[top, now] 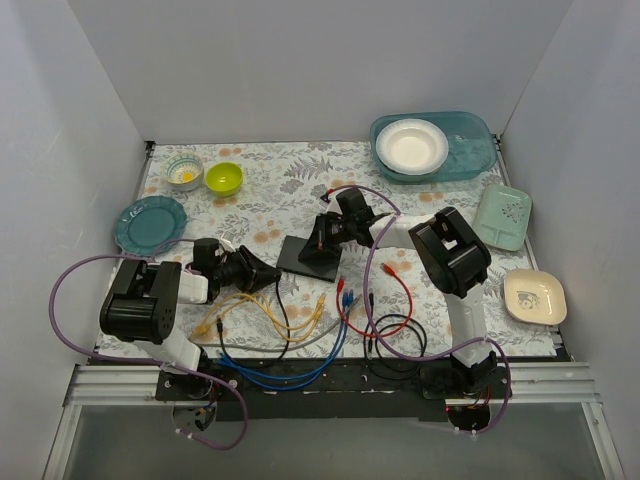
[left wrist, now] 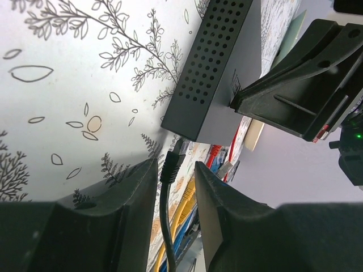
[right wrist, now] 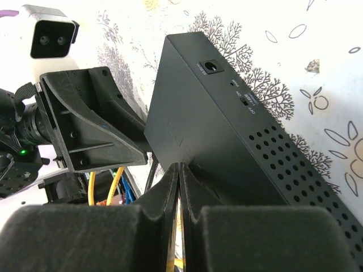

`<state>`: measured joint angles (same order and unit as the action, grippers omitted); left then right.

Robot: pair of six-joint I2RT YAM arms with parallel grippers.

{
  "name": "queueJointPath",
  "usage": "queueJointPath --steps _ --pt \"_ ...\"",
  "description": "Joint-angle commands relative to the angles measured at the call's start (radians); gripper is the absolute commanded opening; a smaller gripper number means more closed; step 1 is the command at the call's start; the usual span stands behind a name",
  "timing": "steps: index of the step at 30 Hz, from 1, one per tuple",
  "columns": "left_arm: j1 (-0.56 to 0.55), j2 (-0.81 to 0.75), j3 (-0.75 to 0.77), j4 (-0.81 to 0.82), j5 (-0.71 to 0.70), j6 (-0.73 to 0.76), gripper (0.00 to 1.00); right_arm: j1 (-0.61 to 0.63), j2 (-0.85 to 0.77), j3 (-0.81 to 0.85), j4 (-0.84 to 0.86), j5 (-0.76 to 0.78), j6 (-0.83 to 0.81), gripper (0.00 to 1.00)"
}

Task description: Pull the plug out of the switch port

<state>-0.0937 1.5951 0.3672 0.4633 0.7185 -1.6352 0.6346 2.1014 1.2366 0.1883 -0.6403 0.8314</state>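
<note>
The black switch (top: 305, 258) lies flat mid-table; its perforated side shows in the left wrist view (left wrist: 215, 62) and its top in the right wrist view (right wrist: 227, 136). A black plug (left wrist: 172, 161) on a black cable (top: 283, 320) sits at the switch's near corner. The socket face is hidden, so I cannot tell whether it is seated. My left gripper (left wrist: 174, 164) is open, with a finger on each side of the plug and a gap on the right. My right gripper (right wrist: 180, 165) is shut and empty, its tips resting on the switch's top (top: 322, 240).
Loose yellow (top: 255, 312), blue (top: 300, 365) and red (top: 395, 290) cables sprawl near the front edge. A teal plate (top: 150, 223) and two small bowls (top: 205, 174) stand at the left. A teal tray (top: 470, 150) and dishes (top: 534, 296) stand at the right.
</note>
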Motion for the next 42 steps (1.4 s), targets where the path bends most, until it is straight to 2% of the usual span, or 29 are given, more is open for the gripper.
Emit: queueJointPath --steps 1,7,14,20,22,26,28,35,42 --pt "0.003 0.047 0.042 -0.060 -0.040 0.026 0.33 -0.001 0.057 0.006 -0.090 0.064 -0.052 0.10" --pt "0.003 0.138 0.154 -0.147 -0.056 0.032 0.33 -0.001 0.058 0.020 -0.099 0.064 -0.054 0.10" --pt "0.003 0.147 0.153 -0.169 -0.050 0.069 0.30 -0.001 0.062 0.021 -0.104 0.059 -0.057 0.10" --pt "0.005 0.173 0.150 -0.176 -0.040 0.094 0.20 -0.001 0.072 0.024 -0.105 0.059 -0.058 0.10" --pt "0.003 0.178 0.153 -0.180 -0.039 0.098 0.12 -0.001 0.074 0.026 -0.107 0.060 -0.058 0.10" --pt "0.003 0.183 0.164 -0.192 -0.045 0.103 0.08 -0.001 0.069 0.032 -0.119 0.067 -0.066 0.10" --pt "0.003 0.187 0.168 -0.196 -0.047 0.103 0.00 0.000 0.049 0.035 -0.138 0.092 -0.093 0.10" --pt "0.003 0.177 0.174 -0.204 -0.042 0.110 0.00 0.057 -0.136 0.011 -0.239 0.226 -0.245 0.10" --pt "0.003 0.169 0.174 -0.209 -0.033 0.110 0.00 0.148 -0.109 0.046 -0.329 0.261 -0.292 0.10"
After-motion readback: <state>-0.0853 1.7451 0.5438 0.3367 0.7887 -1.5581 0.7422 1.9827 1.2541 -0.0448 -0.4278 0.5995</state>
